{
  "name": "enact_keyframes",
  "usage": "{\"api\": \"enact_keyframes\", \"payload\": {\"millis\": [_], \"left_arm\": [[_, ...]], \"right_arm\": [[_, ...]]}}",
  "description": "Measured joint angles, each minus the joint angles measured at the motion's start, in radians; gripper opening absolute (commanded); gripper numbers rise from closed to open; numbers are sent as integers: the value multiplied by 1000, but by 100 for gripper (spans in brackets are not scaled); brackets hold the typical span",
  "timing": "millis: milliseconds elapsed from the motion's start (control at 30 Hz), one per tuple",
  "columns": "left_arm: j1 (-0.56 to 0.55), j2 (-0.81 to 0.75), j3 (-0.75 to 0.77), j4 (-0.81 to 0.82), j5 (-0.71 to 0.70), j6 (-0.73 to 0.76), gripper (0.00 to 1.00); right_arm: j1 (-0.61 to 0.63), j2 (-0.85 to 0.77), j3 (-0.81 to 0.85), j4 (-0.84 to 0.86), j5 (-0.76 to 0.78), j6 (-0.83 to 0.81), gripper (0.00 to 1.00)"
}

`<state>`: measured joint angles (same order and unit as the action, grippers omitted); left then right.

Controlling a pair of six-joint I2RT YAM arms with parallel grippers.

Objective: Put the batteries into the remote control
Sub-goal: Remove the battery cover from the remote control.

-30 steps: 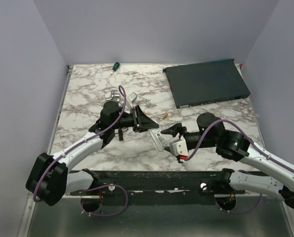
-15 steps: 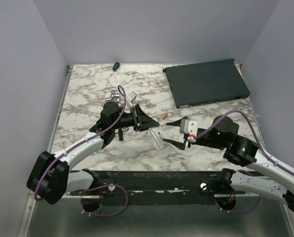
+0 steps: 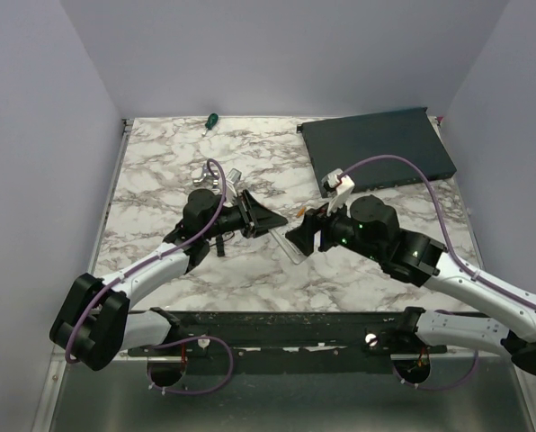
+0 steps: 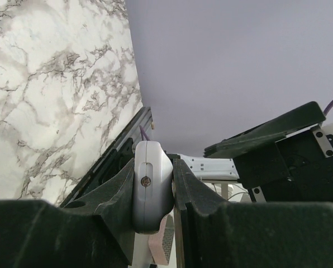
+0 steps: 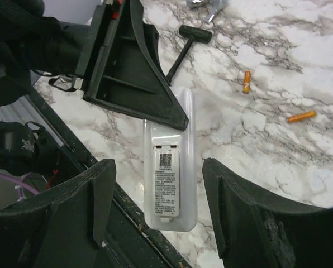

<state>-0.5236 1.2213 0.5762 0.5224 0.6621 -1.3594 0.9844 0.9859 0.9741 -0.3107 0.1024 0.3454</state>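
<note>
The white remote control [image 5: 169, 167] shows its back, with a labelled battery cover, and is clamped at one end by my left gripper [image 4: 153, 178], which is shut on it. In the top view the remote control [image 3: 291, 246] slants down to the right from the left gripper [image 3: 272, 225]. My right gripper [image 5: 159, 164] is open and straddles the remote's free end, with a gap on each side. Two orange batteries [image 5: 246, 81] [image 5: 301, 116] lie on the marble beyond the remote.
A large dark flat box [image 3: 376, 148] lies at the back right. A green-handled screwdriver [image 3: 210, 120] rests at the far edge. A silver metal bracket [image 3: 236, 175] sits behind the left gripper, with a black tool [image 5: 189, 39] near it. The table's dark front rail [image 5: 133, 223] runs in front of the remote's end.
The right arm has turned its open gripper at the remote's free end. The left gripper has stayed shut on the remote.
</note>
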Motion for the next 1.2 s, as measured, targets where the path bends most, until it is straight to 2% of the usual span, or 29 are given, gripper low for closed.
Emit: {"api": "enact_keyframes", "payload": {"millis": [233, 900, 1200], "left_arm": [[1, 0, 0, 0, -5, 0, 0], [6, 0, 0, -8, -8, 0, 0], [14, 4, 0, -20, -7, 0, 0]], "right_arm": [[0, 10, -12, -37, 18, 63, 72], [0, 77, -12, -97, -51, -11, 54], [5, 108, 1, -119, -59, -35, 55]]}}
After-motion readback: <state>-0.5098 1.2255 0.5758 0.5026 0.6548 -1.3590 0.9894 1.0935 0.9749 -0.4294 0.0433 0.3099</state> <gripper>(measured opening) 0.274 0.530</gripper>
